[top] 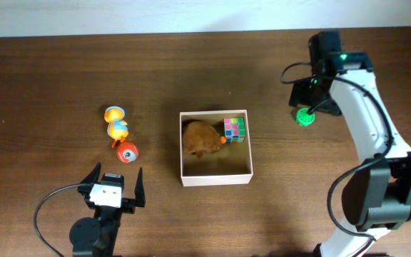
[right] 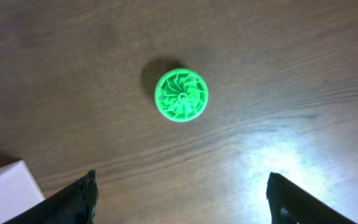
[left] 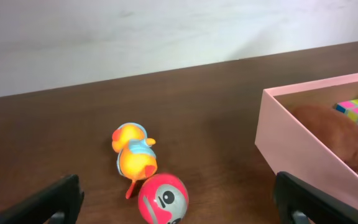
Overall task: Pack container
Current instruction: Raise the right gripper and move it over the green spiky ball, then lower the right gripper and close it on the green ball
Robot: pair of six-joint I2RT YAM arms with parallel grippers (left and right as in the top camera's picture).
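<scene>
The square, shallow, pale-pink-walled container with a tan inside (top: pixel 216 180) stood open-topped near the middle of the dark brown wooden counter (top: pixel 41 78). It held a brown plush toy (top: pixel 200 138) against its left wall and a multicoloured puzzle cube (top: pixel 235 129) in its far right corner, the two touching. The left claw (top: pixel 118 175) sat at the near edge of the counter, to the left of the container and apart from it, with its jaws fully spread and nothing between them. Ahead of it lay an orange-and-yellow duck toy with a blue band (top: pixel 116 125) and a red ball with a printed face (top: pixel 126 152), just beside each other. The right claw (right: pixel 185 202) hung over the counter to the right of the container, jaws wide apart and gripping nothing. A small bright green finned disc (right: pixel 181 94) lay on the counter below it, untouched. In the right wrist view, only one pale corner of the container showed at the lower left edge.
</scene>
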